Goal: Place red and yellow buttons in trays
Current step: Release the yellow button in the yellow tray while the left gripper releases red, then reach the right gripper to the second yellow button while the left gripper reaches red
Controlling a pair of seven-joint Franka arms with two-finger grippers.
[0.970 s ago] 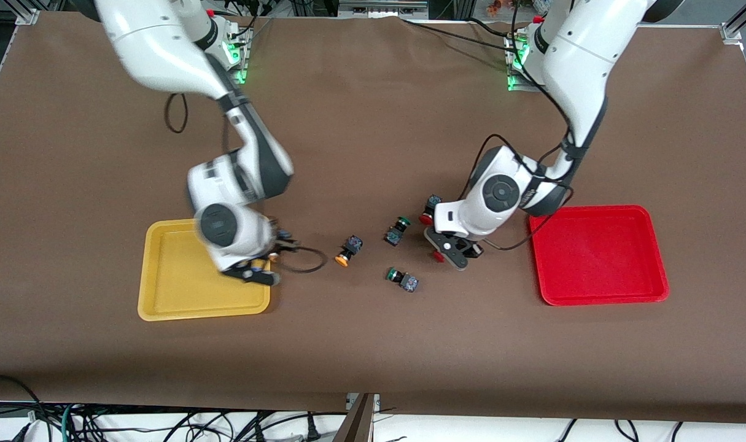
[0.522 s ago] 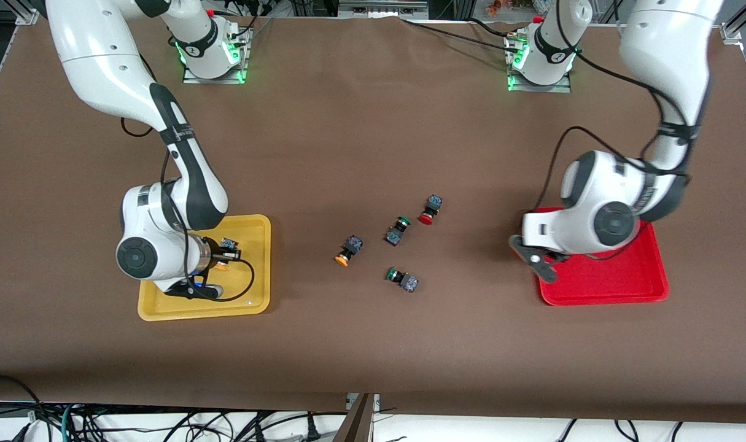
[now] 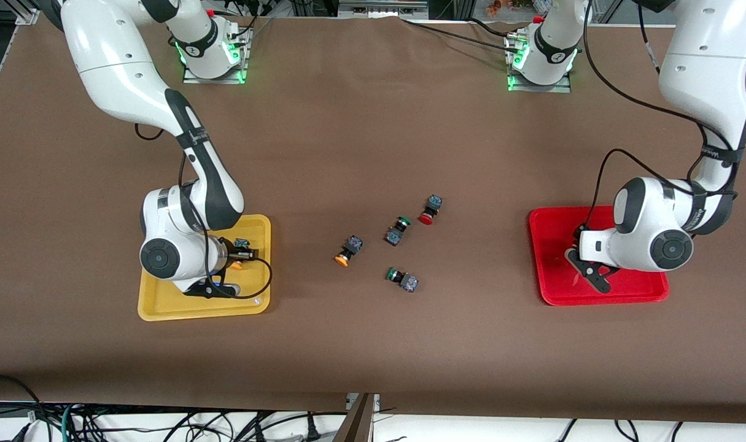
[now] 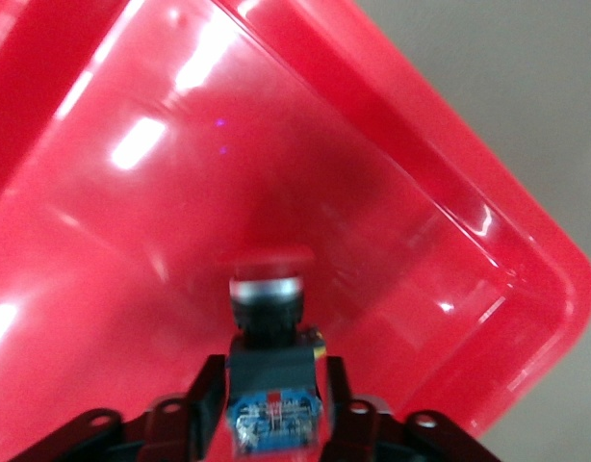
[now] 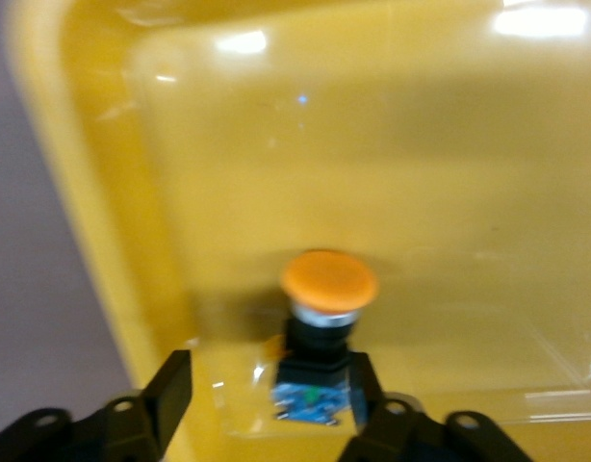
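Note:
My left gripper is low over the red tray and opening around a red-capped button, with its fingers on either side of the dark body; in the left wrist view the gripper hangs above the tray floor. My right gripper is open over the yellow tray. A yellow-capped button lies on the tray floor between the spread fingers of that gripper; it also shows in the front view. A second yellow button and a second red button lie mid-table.
Two green-capped buttons lie mid-table, one between the loose red and yellow buttons, one nearer the front camera. Brown table surface separates the two trays. A black cable from the right wrist loops over the yellow tray's rim.
My left arm has carried the red button from mid-table to over the red tray. My right arm has swung over the yellow tray with the yellow button, which now lies between open fingers.

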